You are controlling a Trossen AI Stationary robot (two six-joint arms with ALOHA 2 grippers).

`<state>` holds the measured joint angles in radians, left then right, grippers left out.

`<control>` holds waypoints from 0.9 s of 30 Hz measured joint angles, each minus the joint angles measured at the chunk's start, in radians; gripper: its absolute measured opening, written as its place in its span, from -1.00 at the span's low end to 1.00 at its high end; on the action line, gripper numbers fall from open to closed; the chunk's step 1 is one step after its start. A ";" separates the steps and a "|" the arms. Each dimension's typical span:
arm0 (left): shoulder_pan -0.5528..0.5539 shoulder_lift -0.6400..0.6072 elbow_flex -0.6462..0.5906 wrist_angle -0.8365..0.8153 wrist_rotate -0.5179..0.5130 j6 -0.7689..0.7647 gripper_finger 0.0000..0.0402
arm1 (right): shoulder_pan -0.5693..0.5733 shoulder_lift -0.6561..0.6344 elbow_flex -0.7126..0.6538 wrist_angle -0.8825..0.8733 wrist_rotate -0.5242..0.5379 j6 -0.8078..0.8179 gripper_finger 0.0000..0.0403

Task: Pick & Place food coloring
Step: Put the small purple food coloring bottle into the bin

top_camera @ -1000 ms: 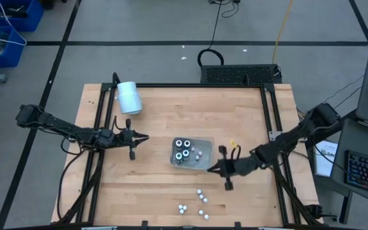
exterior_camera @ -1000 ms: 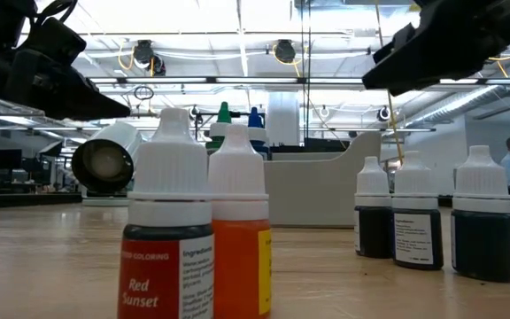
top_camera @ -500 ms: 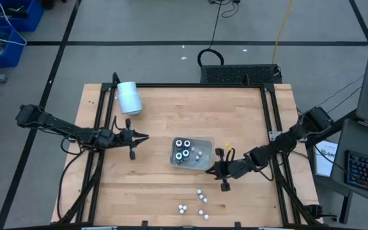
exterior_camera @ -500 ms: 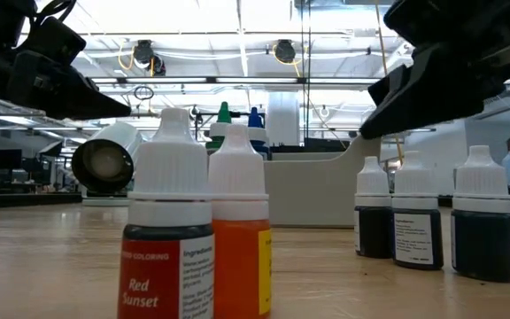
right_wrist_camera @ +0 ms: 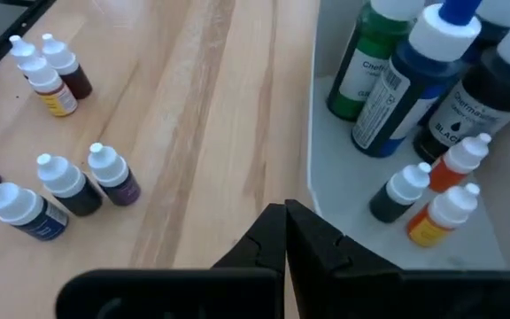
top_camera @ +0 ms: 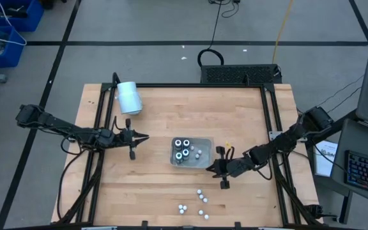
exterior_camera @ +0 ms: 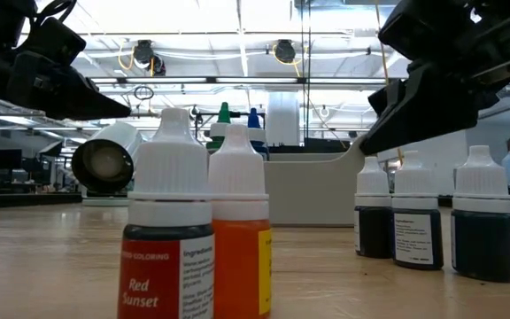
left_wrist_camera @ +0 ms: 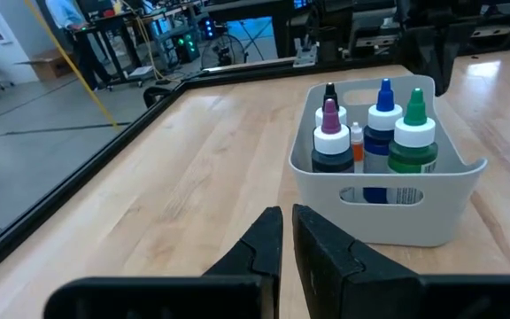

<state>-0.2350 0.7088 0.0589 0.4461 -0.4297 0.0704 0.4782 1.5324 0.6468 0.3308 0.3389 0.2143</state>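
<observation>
Eight small bottles (top_camera: pixel 200 203): loose on the desk (top_camera: pixel 158 108)
right tool (top_camera: pixel 214 167): pressed together, empty, at the tray (top_camera: pixel 204 142)
next: open, reach a bottle

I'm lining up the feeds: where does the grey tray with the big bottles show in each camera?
High view: grey tray at table centre, just left of the right gripper.
Low view: pale wall behind the front bottles, mid-picture.
Left wrist view: tray ahead of the shut fingers, right of centre.
Right wrist view: tray rim, upper right.
Shared landmark: the green-capped bottle inside it.
</observation>
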 joint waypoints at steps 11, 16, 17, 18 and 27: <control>0.000 0.000 0.000 0.001 0.000 0.003 -0.81 | -0.008 -0.348 -0.004 -0.158 -0.005 -0.221 -1.00; 0.000 0.000 0.000 0.001 0.000 0.003 -0.81 | -0.091 -0.573 -0.085 -0.152 -0.196 -0.262 -1.00; 0.000 0.000 0.000 0.001 0.000 0.003 -0.81 | -0.110 -0.614 -0.106 -0.152 -0.232 -0.264 -1.00; 0.000 0.000 0.000 0.001 0.000 0.003 -0.81 | -0.130 -0.654 -0.129 -0.153 -0.257 -0.262 -1.00; 0.000 0.000 0.000 -0.002 0.000 -0.015 -0.81 | -0.267 -0.893 -0.325 -0.073 -0.376 -0.216 -1.00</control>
<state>-0.2352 0.7087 0.0589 0.4437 -0.4294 0.0559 0.2110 0.6391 0.3216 0.2574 -0.0371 -0.0016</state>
